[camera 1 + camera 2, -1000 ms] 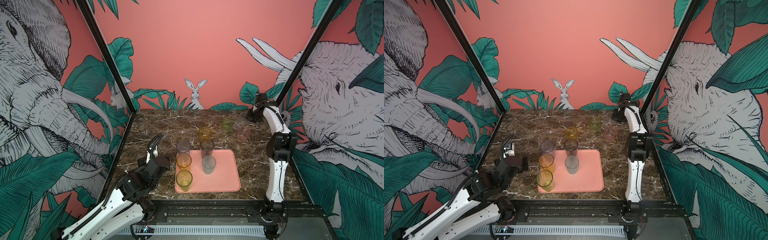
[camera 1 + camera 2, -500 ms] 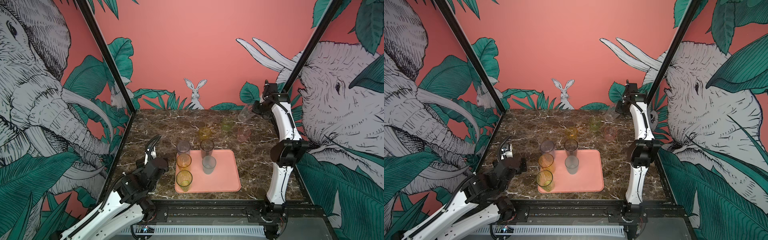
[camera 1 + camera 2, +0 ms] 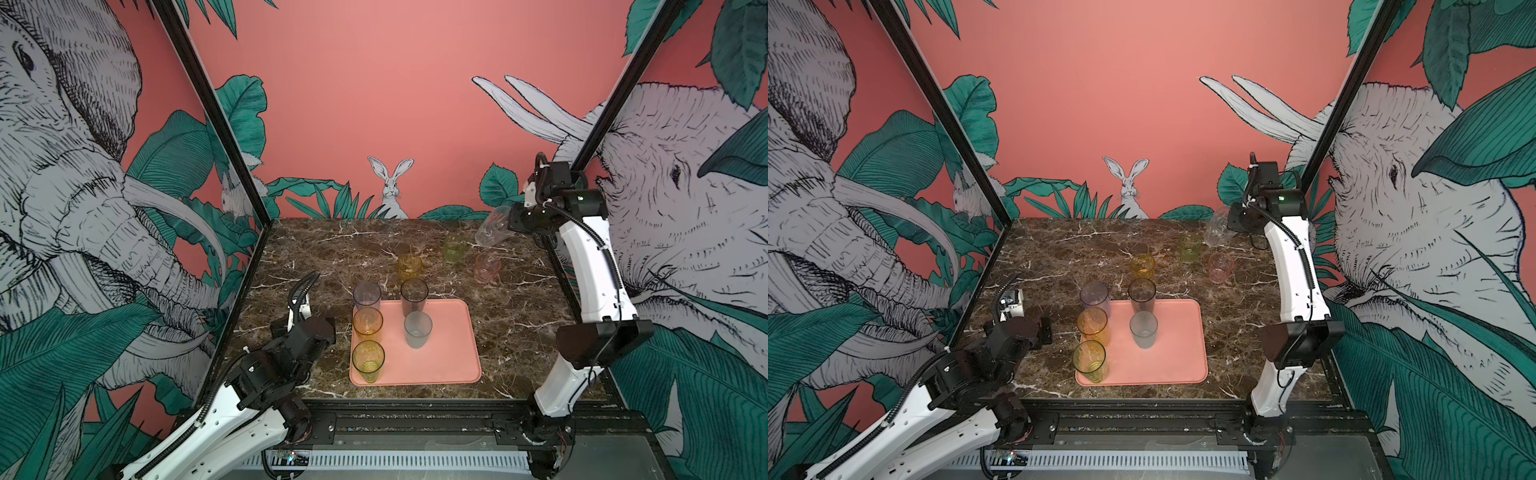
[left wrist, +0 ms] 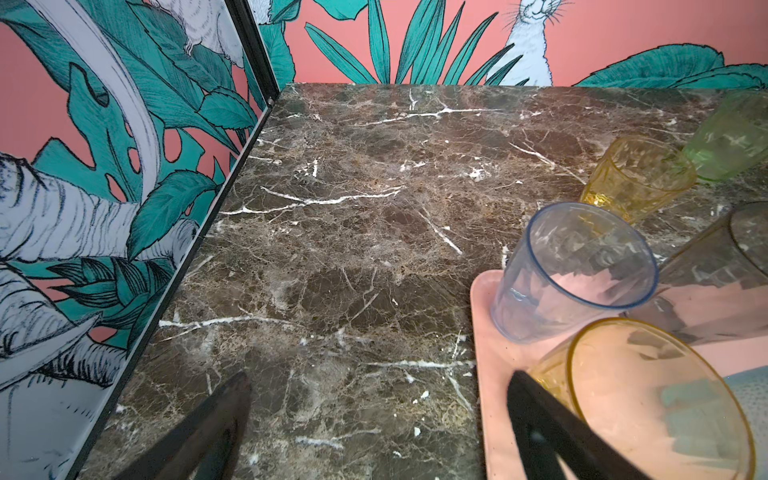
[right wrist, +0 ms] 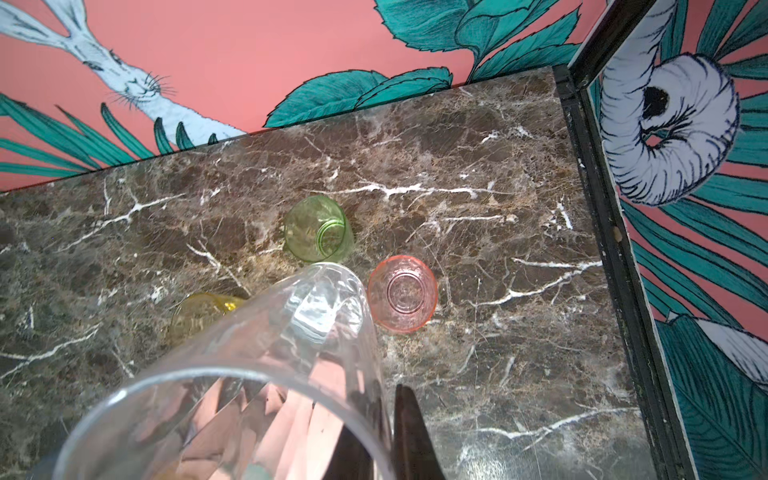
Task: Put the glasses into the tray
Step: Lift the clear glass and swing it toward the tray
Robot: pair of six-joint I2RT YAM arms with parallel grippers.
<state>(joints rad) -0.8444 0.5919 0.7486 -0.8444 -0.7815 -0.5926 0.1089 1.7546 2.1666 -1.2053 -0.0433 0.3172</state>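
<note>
Carry step is being judged as in hand. The clear glass (image 3: 492,226) is being held tilted and off the surface, above the far right corner of the table (image 3: 316,257). The right gripper (image 3: 510,221) is being seen clamped on its rim.

The tray (image 3: 449,361) is being noted at the middle of the front edge. Five glasses (image 3: 417,329) are being carried on its left and middle; its right part is being shown bare. The yellow glass (image 3: 410,266), green glass (image 3: 454,248) and pink glass (image 3: 487,268) are being counted as not yet placed, between the tray and the far right corner.

The left gripper (image 4: 378,390) is being seen empty, fingers wide apart, raised beside the tray's left rim.

Next move, as judged: the clear glass is being required over the bare right part, righted, then lowered clear of its neighbours before release.

Hard to make out:
- The right fingertips are being hidden by the glass in both top views.
- One finger only is being shown plainly in the wrist view.
- The yellow glass is being partly covered there.
</note>
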